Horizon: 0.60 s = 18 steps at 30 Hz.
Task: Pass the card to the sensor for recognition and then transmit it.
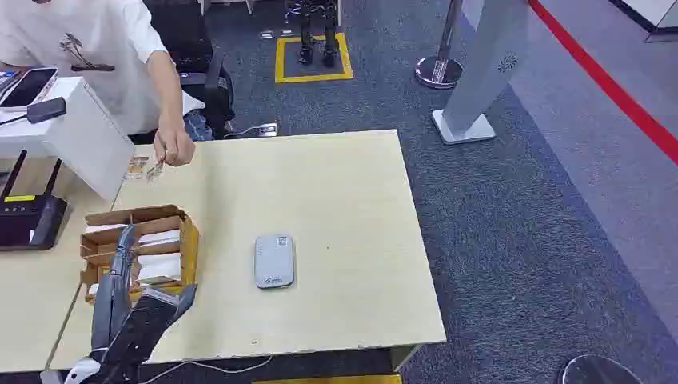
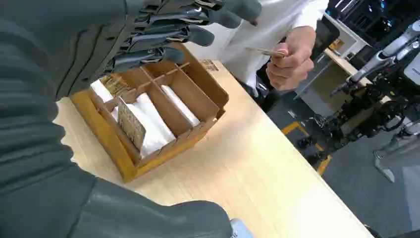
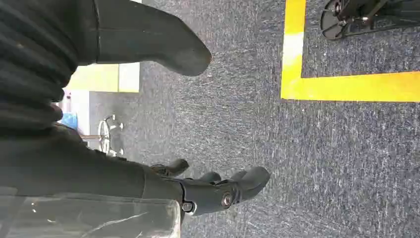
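From the head camera I look down on a pale wooden table (image 1: pixel 320 200) standing on dark blue carpet. My left hand (image 1: pixel 132 300) reaches in from the lower left, raised over the near edge of a brown cardboard organizer box (image 1: pixel 140 248) that sits near the table's left side. The hand's fingers (image 2: pixel 168 34) are spread and released, holding nothing; in the left wrist camera they extend above the box without touching it.

The box is split into compartments holding white cards laid flat, and one patterned card (image 2: pixel 130 124) stands upright on edge in a compartment near its outer wall. A grey card sensor (image 1: pixel 274 260) lies flat on the table to the right of the box, apart from it.

At the far left corner of the table a person in a white shirt (image 1: pixel 96 48) stretches an arm out. The person's hand (image 1: pixel 173 148) pinches another card (image 2: pixel 267 51) above the tabletop, well beyond the box.

A black router (image 1: pixel 28 216) with two antennas stands on an adjoining surface to the left.

My right hand (image 3: pixel 218 191) hangs over the carpet beside a yellow floor marking (image 3: pixel 346 87), its fingers loosely extended and grasping nothing.
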### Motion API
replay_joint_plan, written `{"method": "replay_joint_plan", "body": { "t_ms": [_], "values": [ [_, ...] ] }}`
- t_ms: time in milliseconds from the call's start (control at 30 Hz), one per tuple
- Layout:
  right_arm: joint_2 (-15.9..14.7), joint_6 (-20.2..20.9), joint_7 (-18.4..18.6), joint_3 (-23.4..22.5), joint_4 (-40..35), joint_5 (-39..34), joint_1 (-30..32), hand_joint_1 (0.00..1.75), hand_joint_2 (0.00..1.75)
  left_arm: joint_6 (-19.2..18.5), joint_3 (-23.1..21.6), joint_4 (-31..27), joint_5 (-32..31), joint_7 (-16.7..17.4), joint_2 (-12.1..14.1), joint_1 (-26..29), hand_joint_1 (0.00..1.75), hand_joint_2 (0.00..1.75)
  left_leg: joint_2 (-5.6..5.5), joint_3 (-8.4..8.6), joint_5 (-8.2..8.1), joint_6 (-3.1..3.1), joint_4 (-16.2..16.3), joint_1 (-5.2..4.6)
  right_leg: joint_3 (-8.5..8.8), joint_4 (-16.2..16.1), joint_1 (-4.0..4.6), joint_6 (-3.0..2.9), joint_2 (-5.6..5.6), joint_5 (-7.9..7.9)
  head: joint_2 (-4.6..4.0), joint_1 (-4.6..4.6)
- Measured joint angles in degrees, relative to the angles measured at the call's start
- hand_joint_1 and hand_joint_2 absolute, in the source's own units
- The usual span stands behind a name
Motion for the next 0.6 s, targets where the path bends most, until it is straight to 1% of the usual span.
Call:
{"method": "replay_joint_plan", "body": {
  "t_ms": [400, 467, 500, 600],
  "values": [
    [0.00, 0.00, 0.00, 0.00, 0.00, 0.00, -0.01, 0.00, 1.75, 0.46, 0.00, -0.37, -0.52, -0.04, 0.02, -0.51, 0.00, 1.75, 0.00, 0.00, 0.00, 0.00, 0.00, 0.00, 0.00, 0.00, 0.00, 0.00, 0.00, 0.00, 0.00, 0.00],
    [0.00, 0.00, 0.00, 0.00, 0.00, -0.02, -0.02, 0.00, 1.75, 0.75, 0.00, -0.39, -1.73, 0.40, 0.04, -0.57, 0.00, 1.75, 0.00, 0.00, 0.00, 0.00, 0.00, 0.00, 0.00, 0.00, 0.00, 0.00, 0.00, 0.00, 0.00, 0.00],
    [0.00, 0.00, 0.00, 0.00, 0.00, -0.02, -0.02, 0.00, 1.75, 1.38, 0.00, -0.41, -4.83, 1.78, 0.15, -0.74, 0.00, 1.75, 0.00, 0.00, 0.00, 0.00, 0.00, 0.00, -0.01, 0.00, 0.00, 0.00, 0.00, 0.00, 0.00, 0.00],
    [0.00, 0.04, -0.24, 0.00, 0.00, 0.00, -0.07, 0.00, 1.75, 1.60, -0.04, -0.63, -17.15, 7.07, 2.83, -2.45, 0.00, 1.75, -0.01, 0.01, 0.00, -0.01, 0.00, 0.01, -0.04, 0.00, 0.00, 0.00, 0.00, 0.00, 0.00, 0.00]
  ]
}}
